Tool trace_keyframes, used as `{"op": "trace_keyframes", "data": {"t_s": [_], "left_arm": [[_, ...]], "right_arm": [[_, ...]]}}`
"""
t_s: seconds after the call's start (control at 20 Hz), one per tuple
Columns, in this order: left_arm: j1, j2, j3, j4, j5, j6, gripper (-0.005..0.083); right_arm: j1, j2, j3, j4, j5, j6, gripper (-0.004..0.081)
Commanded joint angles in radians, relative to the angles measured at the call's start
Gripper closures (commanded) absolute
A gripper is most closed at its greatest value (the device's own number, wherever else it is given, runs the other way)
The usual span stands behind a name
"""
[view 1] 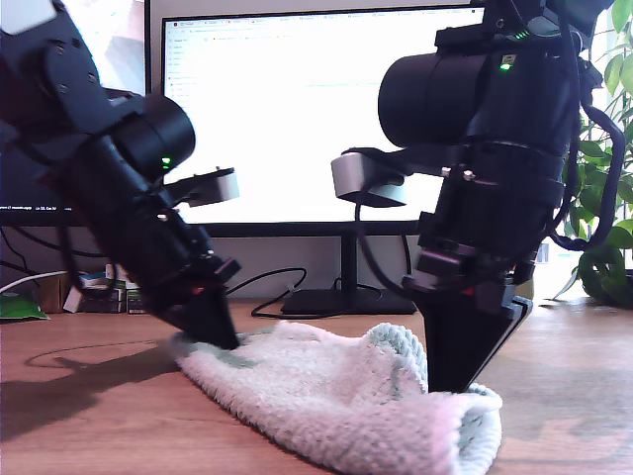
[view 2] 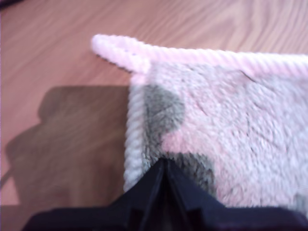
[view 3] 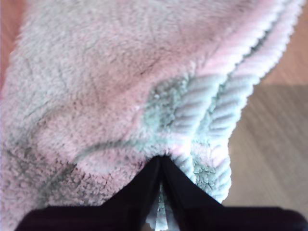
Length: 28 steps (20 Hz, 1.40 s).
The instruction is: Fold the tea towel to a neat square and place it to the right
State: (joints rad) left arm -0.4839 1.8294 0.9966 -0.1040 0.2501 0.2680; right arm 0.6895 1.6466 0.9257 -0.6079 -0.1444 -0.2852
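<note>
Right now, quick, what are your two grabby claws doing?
My first gripper: jaws shut on the tea towel, near its corded corner.
My second gripper: jaws shut on the tea towel, at its folded ribbed hem.

You see the tea towel (view 1: pixel 336 396) lying on the table (view 1: pixel 89 426), near the front. One gripper (view 1: pixel 213 332) comes down on the towel's end at the exterior view's left. The other gripper (view 1: pixel 460 371) comes down on the towel's end at the exterior view's right. Behind the towel stands a monitor (view 1: pixel 297 109), with its foot (view 1: pixel 346 297) on the table. A plant (view 1: pixel 608 198) stands behind at the exterior view's right edge.
</note>
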Motion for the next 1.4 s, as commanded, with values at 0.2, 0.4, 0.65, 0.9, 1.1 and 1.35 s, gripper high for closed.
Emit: {"op": "trace_keyframes", "data": {"t_s": [0.2,0.4,0.65,0.9,1.1,1.35], "left_arm": [[-0.042,0.080,0.043,0.015,0.012,0.033,0.0797],[-0.061,0.116,0.079,0.018,0.021,0.049,0.0797],[-0.066,0.129,0.113,0.033,0.030,0.067,0.0797],[-0.066,0.129,0.124,0.085,0.042,0.081,0.0797],[-0.066,0.137,0.125,0.119,0.056,0.081,0.0797],[-0.066,0.154,0.129,0.100,0.056,0.081,0.0797]], "right_arm": [[0.024,0.043,-0.060,-0.035,-0.043,0.167,0.0781],[0.045,0.043,-0.060,-0.035,-0.056,0.257,0.0781],[0.083,0.043,-0.060,-0.019,-0.055,0.444,0.0781],[0.115,0.043,-0.060,0.020,-0.056,0.660,0.0781],[0.135,0.043,-0.060,0.050,-0.056,0.766,0.0763],[0.155,0.042,-0.060,0.104,-0.086,0.899,0.0749]]}}
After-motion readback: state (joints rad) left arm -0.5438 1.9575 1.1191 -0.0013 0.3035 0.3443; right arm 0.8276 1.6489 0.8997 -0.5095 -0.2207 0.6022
